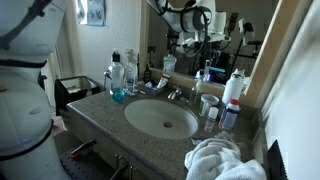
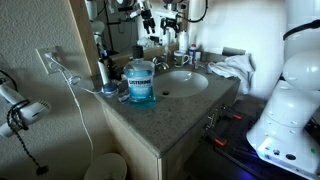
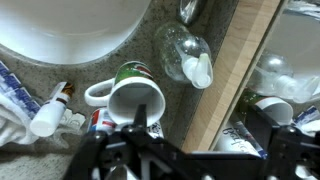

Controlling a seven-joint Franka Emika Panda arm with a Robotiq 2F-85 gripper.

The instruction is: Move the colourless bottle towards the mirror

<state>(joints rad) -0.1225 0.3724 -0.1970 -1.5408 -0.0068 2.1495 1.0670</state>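
The colourless bottle (image 3: 183, 48) has a rounded see-through body and a white top. It stands on the granite counter right beside the mirror's light wooden frame (image 3: 240, 70). I cannot tell whether it touches the frame. The mirror frame also shows in an exterior view (image 1: 268, 60). My gripper (image 3: 205, 150) is open and empty, with its dark fingers spread over the frame's edge and a white mug (image 3: 135, 100). It is apart from the bottle. In an exterior view the gripper (image 1: 198, 42) hangs above the back of the counter.
The white sink (image 1: 160, 118) fills the counter's middle. A blue mouthwash bottle (image 2: 141, 82) stands at one end, and a crumpled white towel (image 1: 220, 160) lies at the other. A white bottle with a red cap (image 1: 233, 88) and small toiletries stand near the mug.
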